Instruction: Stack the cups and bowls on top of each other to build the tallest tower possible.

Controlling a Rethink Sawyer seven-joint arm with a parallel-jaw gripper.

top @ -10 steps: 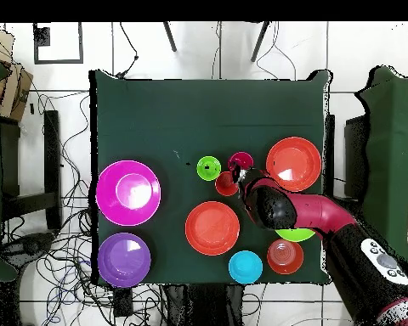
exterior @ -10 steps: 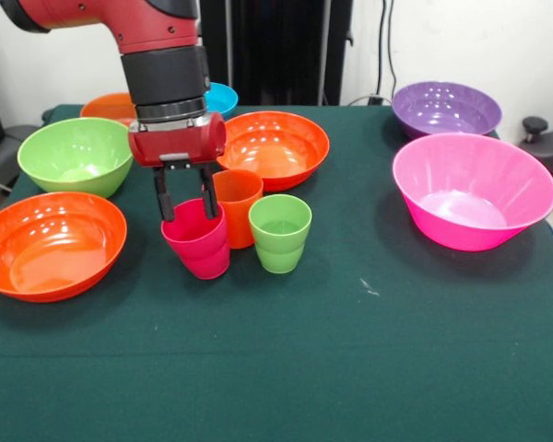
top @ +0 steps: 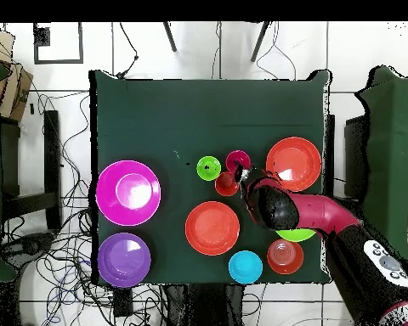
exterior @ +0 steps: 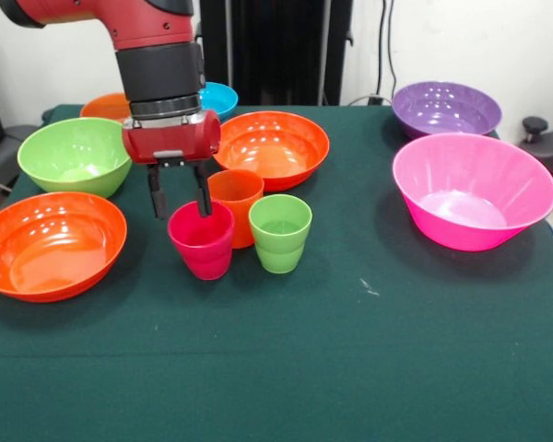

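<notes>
Bright, even light; glossy bowls [exterior: 272,147] show glare.

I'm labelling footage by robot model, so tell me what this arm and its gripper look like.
A thick red arm ends in a black cylindrical wrist section with a silvery ring beneath it. Below sits a rounded red gripper housing with a small grey plate, and the gripper has two thin, dark, straight fingers. No loose cables or sleeves show.

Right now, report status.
Hand open, one finger inside red cup, nothing gripped. Red cup upright on table, touching orange cup. Green cup close by.
</notes>
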